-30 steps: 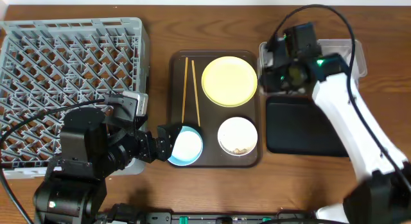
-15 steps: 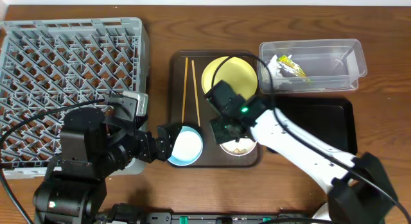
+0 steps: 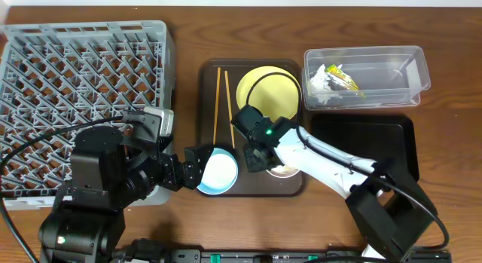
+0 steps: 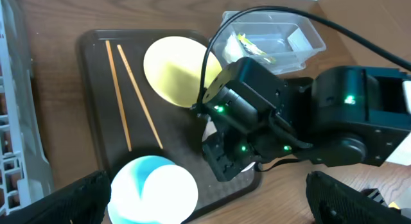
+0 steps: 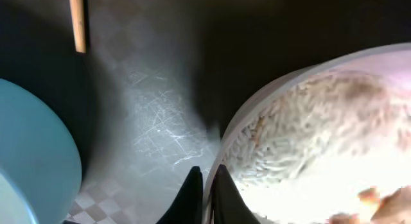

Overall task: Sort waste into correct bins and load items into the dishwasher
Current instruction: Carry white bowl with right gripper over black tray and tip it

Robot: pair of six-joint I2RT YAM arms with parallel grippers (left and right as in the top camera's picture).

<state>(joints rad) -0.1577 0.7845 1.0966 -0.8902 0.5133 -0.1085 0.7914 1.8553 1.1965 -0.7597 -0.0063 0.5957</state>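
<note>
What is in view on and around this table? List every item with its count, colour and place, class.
table: one, brown wood, under everything
dish rack: one, grey, left
serving tray: one, dark brown, centre
chopsticks: two, wooden, on the serving tray's left side
plate: one, yellow, at the serving tray's far end
light-blue bowl: one, at the serving tray's near left
white bowl: one, at the serving tray's near right
rice scraps: many, whitish-tan, in the white bowl
clear tub: one, far right
snack wrapper: one, mostly yellow, in the tub
tissue: one, white, in the tub
black tray: one, right
left gripper: black, jaws open by the light-blue bowl
right gripper: black, jaws pinching the white bowl's rim
</note>
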